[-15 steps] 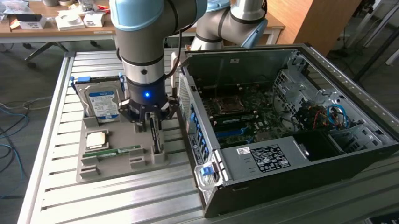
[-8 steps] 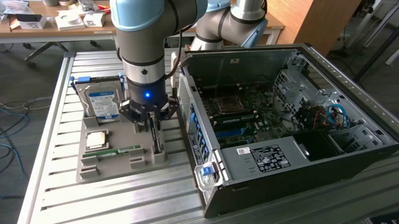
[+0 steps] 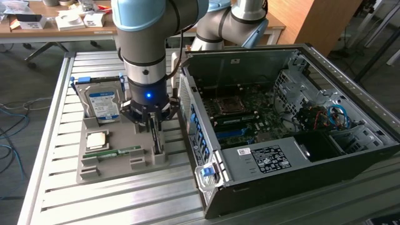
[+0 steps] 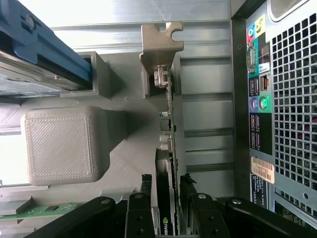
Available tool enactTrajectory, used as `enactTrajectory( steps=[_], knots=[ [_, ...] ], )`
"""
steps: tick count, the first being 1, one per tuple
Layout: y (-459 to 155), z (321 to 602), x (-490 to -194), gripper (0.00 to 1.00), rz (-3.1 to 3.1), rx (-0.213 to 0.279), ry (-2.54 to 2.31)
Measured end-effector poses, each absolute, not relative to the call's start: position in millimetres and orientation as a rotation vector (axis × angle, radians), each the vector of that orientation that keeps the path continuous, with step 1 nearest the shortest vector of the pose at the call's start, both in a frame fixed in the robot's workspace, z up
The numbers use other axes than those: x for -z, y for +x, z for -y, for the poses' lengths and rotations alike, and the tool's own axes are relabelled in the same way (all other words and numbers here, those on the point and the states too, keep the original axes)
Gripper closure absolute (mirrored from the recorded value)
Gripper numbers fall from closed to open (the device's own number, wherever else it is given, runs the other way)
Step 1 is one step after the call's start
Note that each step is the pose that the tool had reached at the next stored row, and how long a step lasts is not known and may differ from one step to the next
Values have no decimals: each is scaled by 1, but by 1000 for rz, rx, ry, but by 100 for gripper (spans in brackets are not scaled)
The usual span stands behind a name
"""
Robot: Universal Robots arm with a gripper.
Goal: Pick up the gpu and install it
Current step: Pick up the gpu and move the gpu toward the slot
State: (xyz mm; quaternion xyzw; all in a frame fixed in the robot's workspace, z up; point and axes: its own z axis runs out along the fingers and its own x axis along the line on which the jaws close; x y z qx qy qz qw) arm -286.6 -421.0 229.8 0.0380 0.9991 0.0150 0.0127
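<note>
Jaws part open around the gpu (image 4: 171, 148), one beside each face, nothing lifted yet

Card's standing on edge in its slot in the grey holder (image 3: 112, 168) on the worktop (image 3: 93, 197), silver bracket (image 4: 161, 42) at one end, open PC case (image 3: 281, 154) just beside it. I reckon the trick is a dead straight pull up, no twist, so the bottom edge and bracket don't snag the slot walls.

table (image 3: 93, 197): ribbed bare metal, dull sheen | holder (image 4: 62, 144): grey matt plastic, fine ridged print lines | gpu (image 4: 167, 124): green circuit board, bare satin metal bracket | computer case (image 4: 292, 99): perforated grey metal grille, black painted frame | hard drive (image 3: 103, 103): silver metal body, glossy blue label
</note>
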Motion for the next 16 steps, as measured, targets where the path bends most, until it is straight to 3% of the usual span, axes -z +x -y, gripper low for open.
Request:
enactTrajectory(
  steps=[11, 16],
  knots=[
    [-286, 421, -230, 64, -3114, -47, 118],
    [-286, 421, -230, 74, -3114, -47, 118]
  ],
)
